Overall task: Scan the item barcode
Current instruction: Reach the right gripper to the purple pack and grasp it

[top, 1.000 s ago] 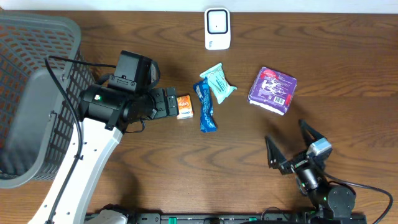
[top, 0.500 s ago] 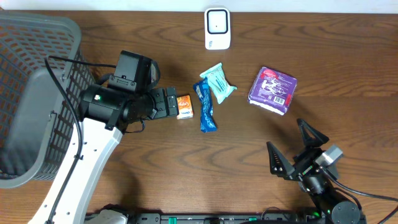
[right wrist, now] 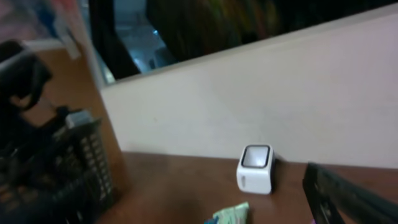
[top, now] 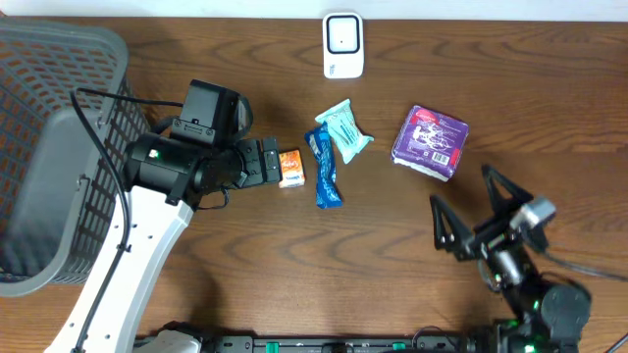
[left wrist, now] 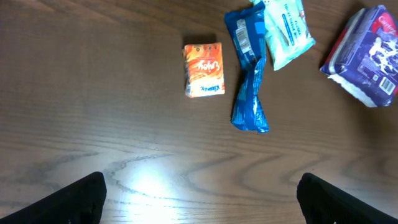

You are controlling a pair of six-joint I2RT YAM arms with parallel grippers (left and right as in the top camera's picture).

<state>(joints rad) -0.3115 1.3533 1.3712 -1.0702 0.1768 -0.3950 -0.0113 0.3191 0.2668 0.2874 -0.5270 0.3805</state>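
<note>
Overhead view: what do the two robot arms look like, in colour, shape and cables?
The left arm has a white link, black rounded joint housings and a thin black cable along it. The right arm is all black, with pointed black fingers and a small grey block at the wrist.

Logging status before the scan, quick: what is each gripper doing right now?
Left gripper: open, jaws wide, holding nothing.
Right gripper: open, jaws wide, holding nothing.

Wood-grain table (top: 294, 275) with soft sheen, glossy blue wrapper (left wrist: 249, 93), orange card box (left wrist: 203, 70), grey plastic basket (top: 29, 59).
</note>
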